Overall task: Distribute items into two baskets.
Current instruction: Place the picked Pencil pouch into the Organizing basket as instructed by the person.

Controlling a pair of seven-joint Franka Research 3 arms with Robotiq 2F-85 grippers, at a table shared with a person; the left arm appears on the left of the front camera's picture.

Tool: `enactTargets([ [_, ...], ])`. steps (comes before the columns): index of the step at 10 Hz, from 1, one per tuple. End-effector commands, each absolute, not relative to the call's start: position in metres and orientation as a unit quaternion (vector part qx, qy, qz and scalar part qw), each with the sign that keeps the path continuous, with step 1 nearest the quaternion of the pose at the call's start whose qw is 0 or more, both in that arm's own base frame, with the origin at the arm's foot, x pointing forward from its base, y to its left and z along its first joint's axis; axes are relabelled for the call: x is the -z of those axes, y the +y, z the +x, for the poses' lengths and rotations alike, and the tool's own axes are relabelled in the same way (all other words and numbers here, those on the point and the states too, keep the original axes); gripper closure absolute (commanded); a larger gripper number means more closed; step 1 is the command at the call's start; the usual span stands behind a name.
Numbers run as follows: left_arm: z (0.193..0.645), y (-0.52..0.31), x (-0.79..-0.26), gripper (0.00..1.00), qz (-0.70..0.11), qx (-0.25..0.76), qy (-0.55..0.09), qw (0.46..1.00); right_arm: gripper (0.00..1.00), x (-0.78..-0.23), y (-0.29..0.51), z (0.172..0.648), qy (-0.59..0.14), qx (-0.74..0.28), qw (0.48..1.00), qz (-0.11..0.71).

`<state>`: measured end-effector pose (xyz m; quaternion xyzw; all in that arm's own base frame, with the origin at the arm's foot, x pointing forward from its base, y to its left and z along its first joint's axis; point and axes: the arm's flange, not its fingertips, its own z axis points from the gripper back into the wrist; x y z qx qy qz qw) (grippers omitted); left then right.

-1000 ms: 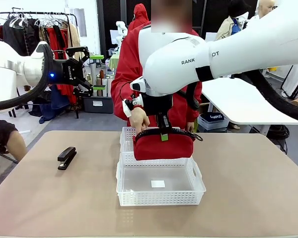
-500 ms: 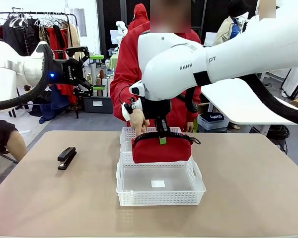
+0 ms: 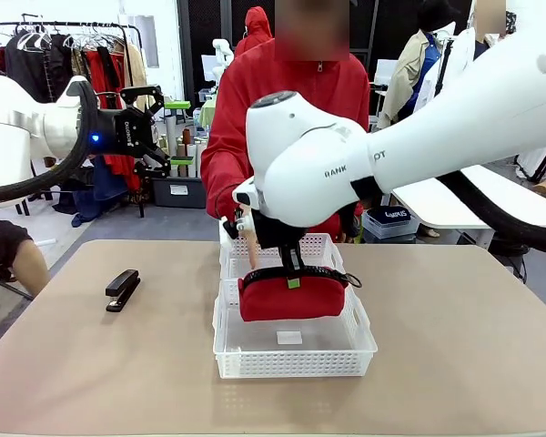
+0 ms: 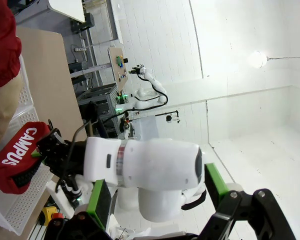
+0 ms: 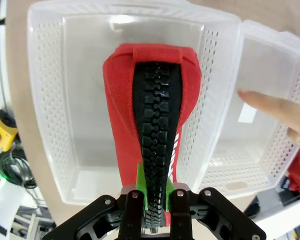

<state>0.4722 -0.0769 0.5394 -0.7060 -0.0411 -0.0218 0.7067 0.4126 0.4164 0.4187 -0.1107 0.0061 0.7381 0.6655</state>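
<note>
Broadly, we note a tan table (image 3: 91, 364) across the lower half of the front view. Behind it is a workshop room, with a clothes rack (image 3: 64, 45) at upper left and a white desk (image 3: 437, 191) at right. A person in a red jacket (image 3: 282, 100) stands at the far edge, centre frame.

Two white lattice baskets sit at mid-table, touching. The larger basket (image 3: 291, 362) is nearer the camera and the smaller basket (image 3: 326, 244) lies just behind it. The person's hand (image 3: 249, 248) points a finger down at the smaller one. A black stapler (image 3: 122, 289) lies alone on the table at left, well apart from both baskets.

The red pouch (image 3: 291, 300) hangs directly under the right gripper (image 3: 294, 280), over the rear part of the larger basket, with its lower edge below the rim line. We cannot tell whether it touches the bottom. From the right wrist view, the pouch (image 5: 152, 115) runs lengthwise up the frame, zipper facing us, and the basket floor is visible around it.

The right gripper (image 5: 155, 192) is clamped tight on the pouch's black zipper strip, green pads pressed to either side. The left gripper (image 3: 179, 133) hovers at upper left of the front view, well above the table, jaws spread wide and holding nothing. Its wrist view looks across at the pouch (image 4: 20, 160), which carries white "CAMPUS" lettering.
</note>
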Motion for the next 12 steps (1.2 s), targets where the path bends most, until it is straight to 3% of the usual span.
enactTargets([
  [1,0.472,-0.076,-0.542,0.0,-0.708,0.02,-0.041,0.705,1.0,-0.4,0.414,0.405,0.001,-0.733,0.668,-0.13],
  [6,0.472,-0.076,-0.542,0.0,-0.708,0.02,-0.041,0.705,1.0,-0.384,0.409,0.398,0.013,-0.721,0.682,-0.118],
  [7,0.472,-0.076,-0.542,0.0,-0.708,0.02,-0.041,0.705,0.93,-0.382,0.41,0.397,0.015,-0.72,0.685,-0.113],
  [12,0.472,-0.076,-0.542,0.0,-0.708,0.02,-0.041,0.705,0.0,-0.383,0.41,0.398,0.01,-0.717,0.691,-0.091],
])
